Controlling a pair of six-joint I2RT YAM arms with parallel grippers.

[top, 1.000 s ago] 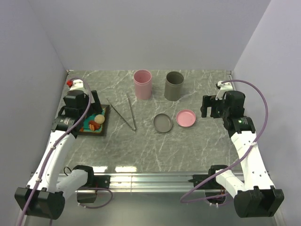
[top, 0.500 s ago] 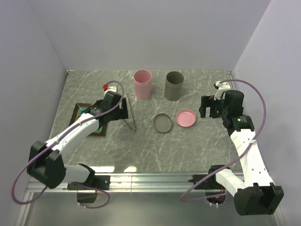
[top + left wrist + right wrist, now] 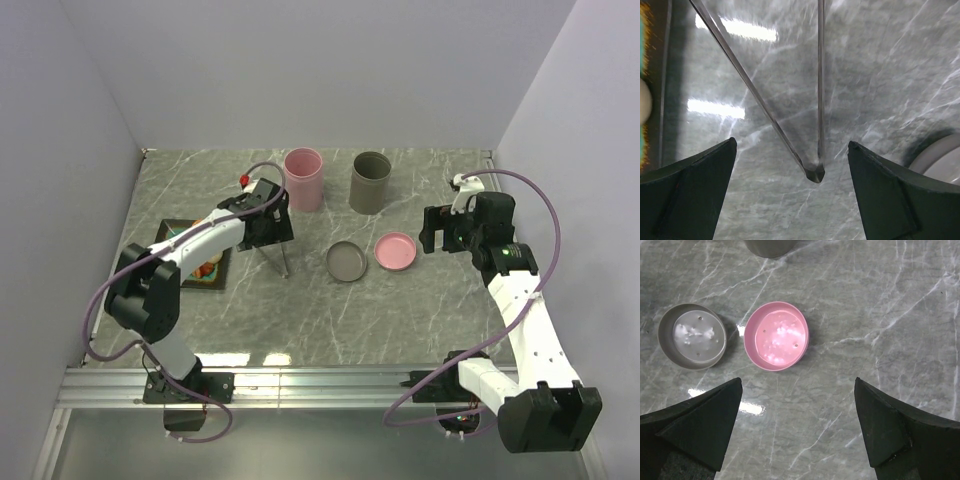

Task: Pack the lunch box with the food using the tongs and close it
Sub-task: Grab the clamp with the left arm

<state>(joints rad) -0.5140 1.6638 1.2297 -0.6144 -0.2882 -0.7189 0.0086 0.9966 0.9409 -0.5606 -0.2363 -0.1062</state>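
My left claw (image 3: 791,150) hangs spread wide over the tongs (image 3: 820,100), their joined end between my fingers, ready to pinch. The food (image 3: 206,267) lies on the nearby tray (image 3: 172,233), partly hidden, I think. My right claw (image 3: 798,385) gapes empty to the right of the pink lid (image 3: 776,336).

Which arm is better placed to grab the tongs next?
Left. The left hand, open, hangs right over the tongs, their joined end between its fingers. The right hand, also open, is to the right of the pink lid, well away from them.
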